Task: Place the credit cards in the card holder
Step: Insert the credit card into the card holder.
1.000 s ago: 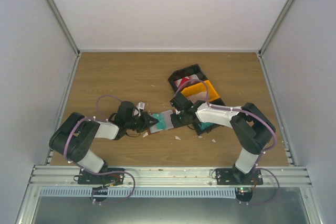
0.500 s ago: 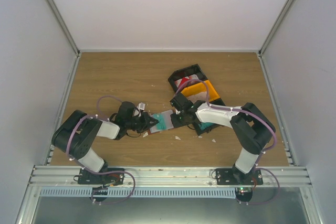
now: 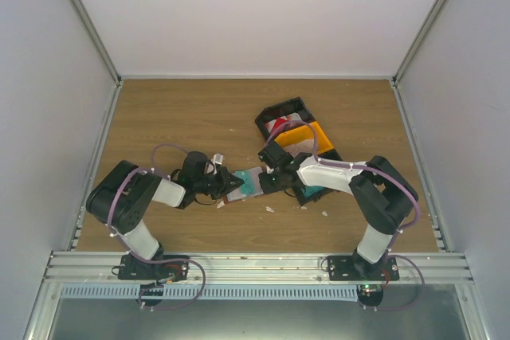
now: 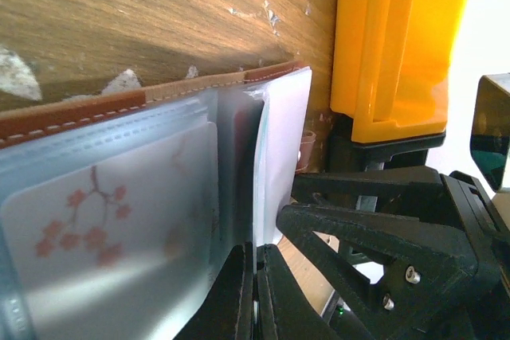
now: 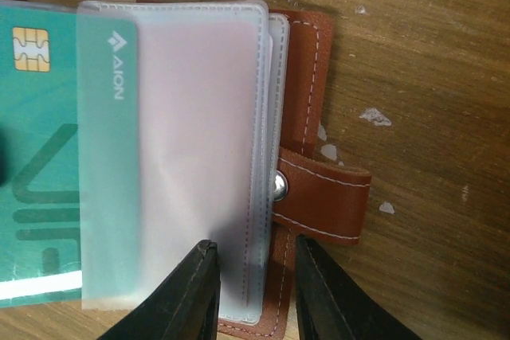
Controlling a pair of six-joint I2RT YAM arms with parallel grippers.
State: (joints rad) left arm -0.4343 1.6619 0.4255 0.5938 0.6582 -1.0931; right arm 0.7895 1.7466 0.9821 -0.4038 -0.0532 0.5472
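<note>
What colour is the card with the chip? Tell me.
The card is teal green; right wrist view shows it best.

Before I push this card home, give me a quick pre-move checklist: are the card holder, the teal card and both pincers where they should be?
1. Left pincer shut on a clear sleeve of the card holder: ok.
2. Teal card fully inside its sleeve: not ok; the chip end sticks out.
3. Right pincer gripping the holder: cannot tell; its jaws stand apart over the edge by the snap tab.
4. Snap tab undone, holder lying open: ok.
5. Blossom-print card seated in a sleeve: ok.
</note>
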